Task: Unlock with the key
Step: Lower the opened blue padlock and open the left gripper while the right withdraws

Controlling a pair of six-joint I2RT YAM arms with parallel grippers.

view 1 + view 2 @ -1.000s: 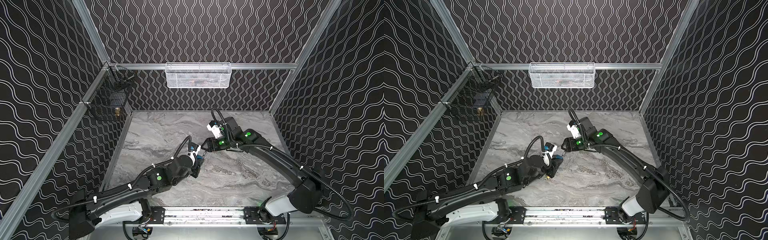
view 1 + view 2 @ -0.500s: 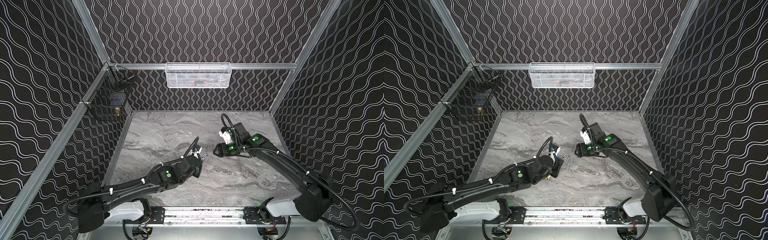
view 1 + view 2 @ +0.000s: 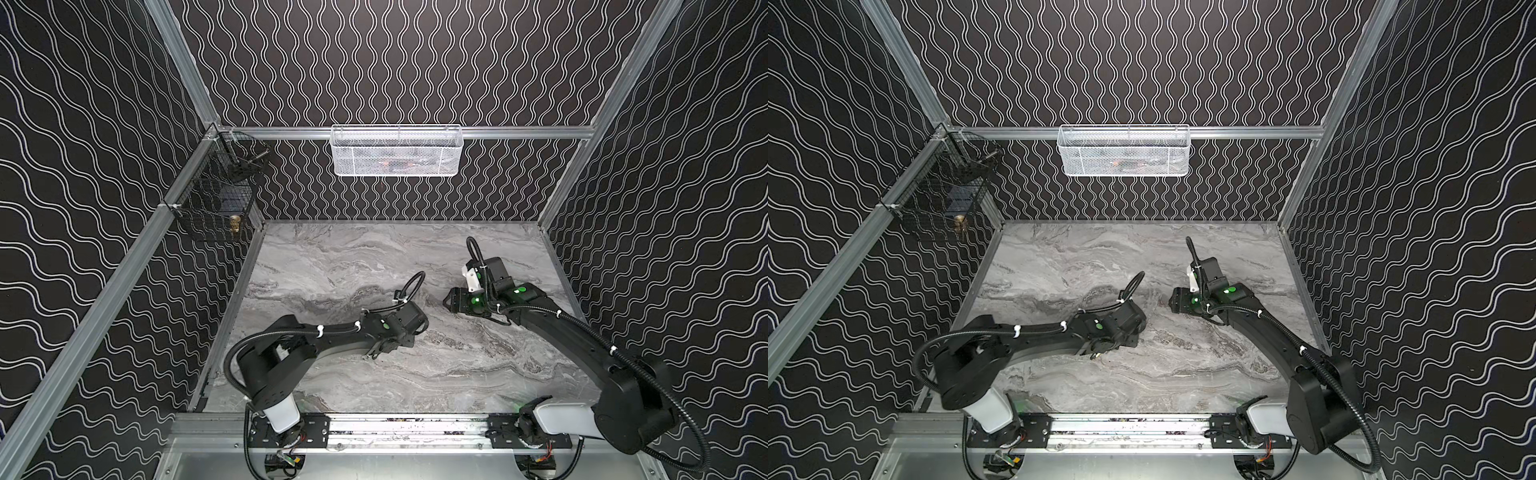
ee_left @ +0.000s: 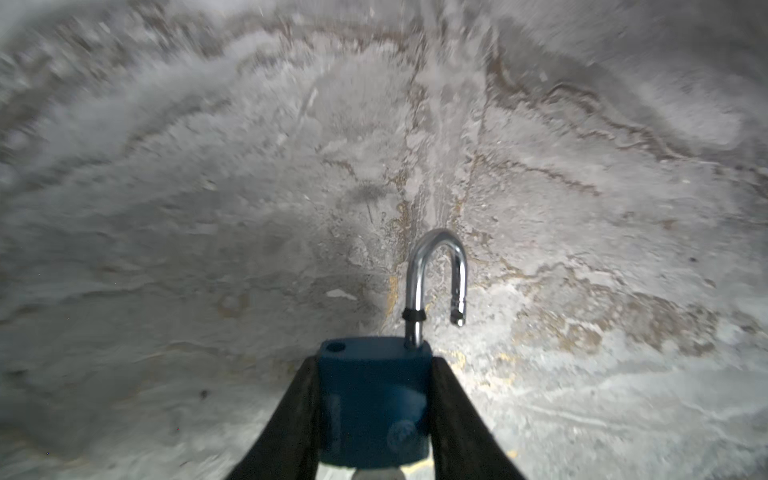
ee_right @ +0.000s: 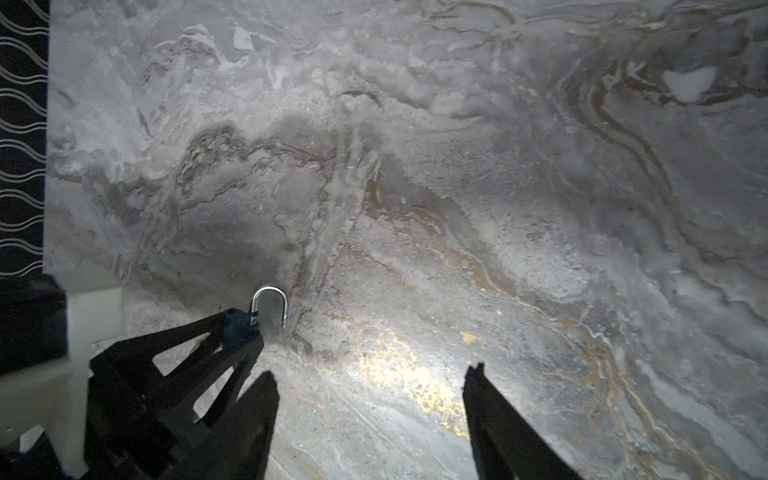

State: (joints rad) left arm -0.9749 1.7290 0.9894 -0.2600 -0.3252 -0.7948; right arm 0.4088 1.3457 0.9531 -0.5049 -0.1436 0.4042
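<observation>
A blue padlock sits clamped between the two black fingers of my left gripper. Its silver shackle is sprung open, with one end free of the body. A pale metal bit shows under the lock's body; I cannot tell whether it is the key. In both top views the left gripper points down at the marble near the front middle. My right gripper is open and empty, off to the right. The right wrist view also shows the padlock in the left fingers.
The grey marble tabletop is walled in by black wavy-patterned panels. A white mesh basket hangs on the back wall. A black wire basket hangs at the back left corner.
The two grippers were together at mid-table. The left one has drawn back toward the front with the padlock and tipped downward. The right one has pulled away rightward and opened wider.
</observation>
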